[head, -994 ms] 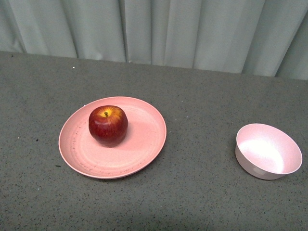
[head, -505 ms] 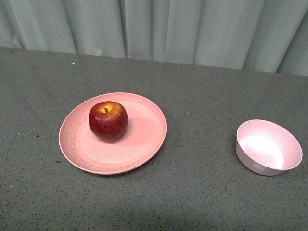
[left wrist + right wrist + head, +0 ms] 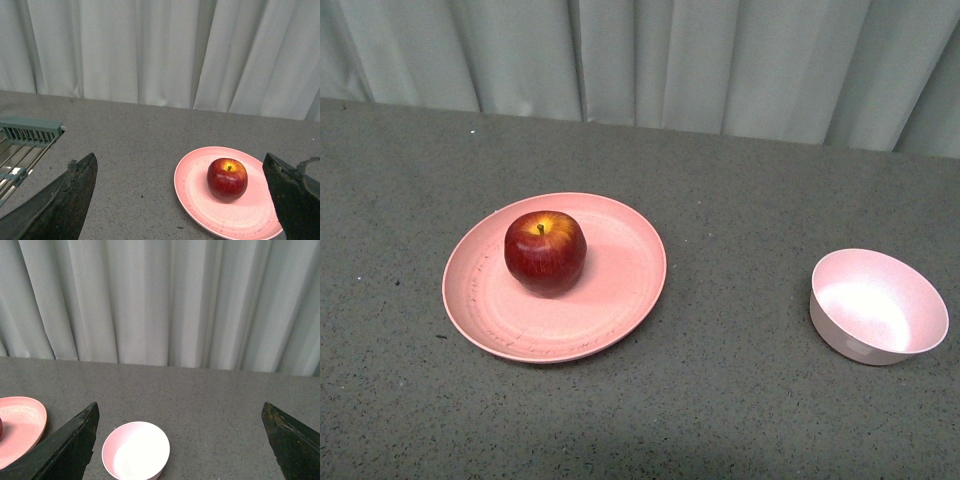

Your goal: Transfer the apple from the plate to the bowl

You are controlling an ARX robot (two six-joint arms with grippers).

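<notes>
Scarcely anything has moved among the things themselves. Compared with two seconds ago, the whole front view sits a little higher in the frame, table edge included, while the apple (image 3: 545, 252), the plate (image 3: 620, 290) and the bowl (image 3: 878, 305) keep their places relative to one another. We judge that the camera tipped slightly and that nothing was touched. Over the last half second the view has held steady.

For the task this means no step is done. The apple rests stem up near the middle of the plate. The bowl stands empty, well apart to the right on the grey table (image 3: 740, 200).

Neither arm shows in the front view. In the wrist views we see the left gripper (image 3: 178, 157) spread wide with nothing between its fingers (image 3: 65, 200), looking at the apple and plate from the near side. The right gripper (image 3: 180, 405) is equally wide and empty, facing the bowl. We cannot tell how high either one hangs above the table.

In the left wrist view one dark finger covers part of the plate's rim. A pale green slatted rack (image 3: 30, 131) shows only there, cut off by the frame edge, so we cannot say what it holds. In the right wrist view the plate is cropped, the apple is a mere dark sliver, and the bowl's near wall falls below the frame.
</notes>
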